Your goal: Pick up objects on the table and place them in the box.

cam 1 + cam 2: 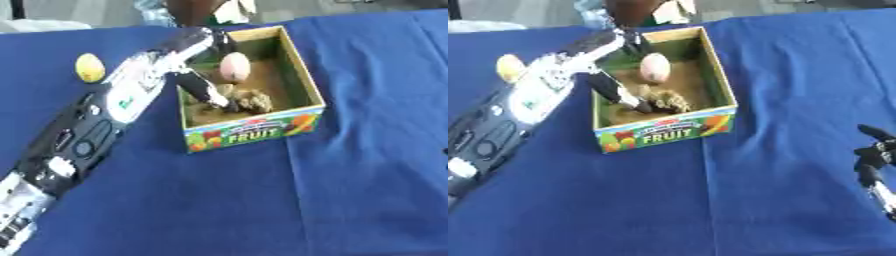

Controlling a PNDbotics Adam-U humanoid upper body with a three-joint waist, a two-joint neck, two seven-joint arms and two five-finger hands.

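Your left robot hand [203, 75] reaches open-fingered into the cardboard fruit box [254, 131]; behind its wrist, the small yellow lemon-like fruit [89, 67] looks light, smooth: cup its middle.

A staged indoor test or demonstration area, not a home. A counter [367, 190] covered edge to edge with a plain blue cloth fills the view. On it stands a cardboard box [254, 131] printed "FRUIT". Beyond the far edge shows pale, bare floor and blurred clutter.
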